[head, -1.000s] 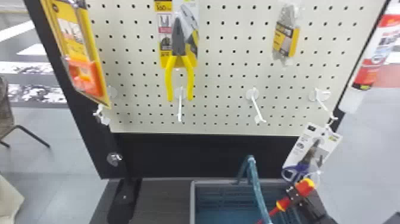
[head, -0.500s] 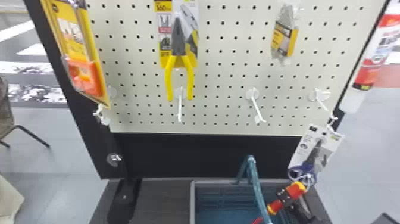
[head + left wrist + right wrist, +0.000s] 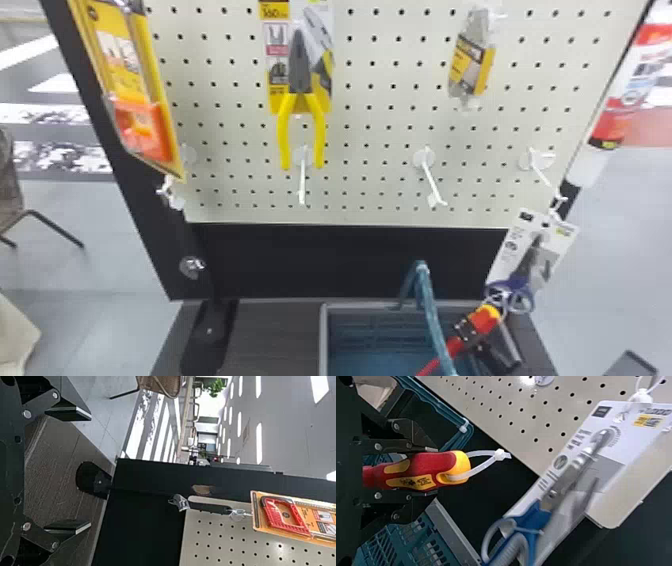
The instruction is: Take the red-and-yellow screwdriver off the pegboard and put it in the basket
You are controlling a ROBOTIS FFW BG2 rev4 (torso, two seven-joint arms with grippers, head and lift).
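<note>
Red-and-yellow screwdriver (image 3: 484, 320), clamped in right gripper (image 3: 431, 470), is shifted closer to basket (image 3: 324, 340), likely nearing release; left gripper (image 3: 85, 471) jaws apart.

This looks like a shop, or a mock-up of 1: pliers (image 3: 300, 65), scissors (image 3: 530, 255) and a red-handled saw (image 3: 285, 514), all 3 in retail packaging, hang at a pegboard (image 3: 370, 190) fitted with white display hooks (image 3: 302, 180), above a teal shopping basket (image 3: 324, 340). Behind the stand, a wide grey floor (image 3: 281, 419) with bright strips of light, a woven chair (image 3: 164, 386) and greenery (image 3: 216, 387) suggest a large indoor hall.
</note>
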